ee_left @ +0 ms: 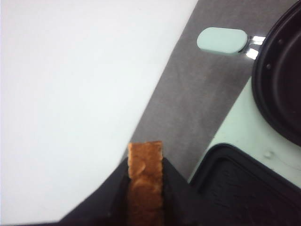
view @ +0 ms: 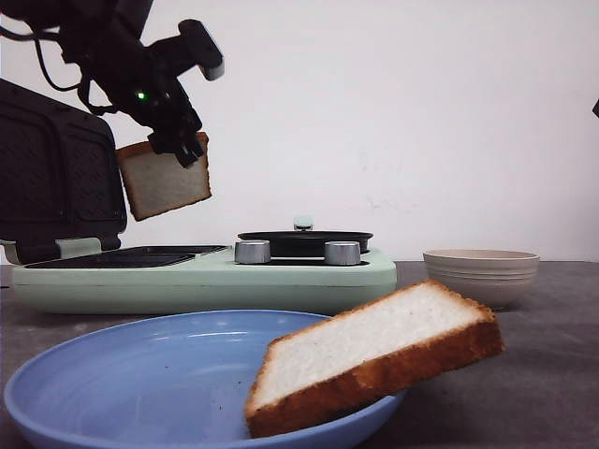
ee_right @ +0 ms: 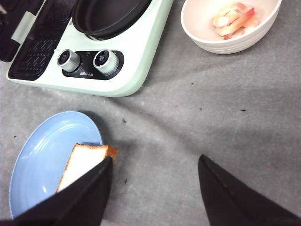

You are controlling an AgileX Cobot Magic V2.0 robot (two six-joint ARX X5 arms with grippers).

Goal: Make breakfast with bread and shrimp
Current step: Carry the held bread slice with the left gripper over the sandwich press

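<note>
My left gripper [view: 187, 140] is shut on a slice of bread [view: 161, 183] and holds it in the air above the left side of the green breakfast maker [view: 309, 281]. In the left wrist view the crust [ee_left: 146, 165] shows edge-on between the fingers [ee_left: 176, 188]. A second slice of bread [view: 374, 360] leans on the rim of the blue plate [view: 112, 374]; it also shows in the right wrist view [ee_right: 82, 162]. Shrimp [ee_right: 234, 19] lie in a white bowl [ee_right: 207, 40]. My right gripper [ee_right: 155, 162] is open and empty, high above the grey table.
The breakfast maker has an open black lid [view: 56, 178], a black griddle plate [ee_left: 244, 188], a round black pan [ee_right: 106, 14] and two silver knobs [ee_right: 104, 61]. The bowl [view: 482, 271] stands to its right. The plate [ee_right: 42, 160] lies in front.
</note>
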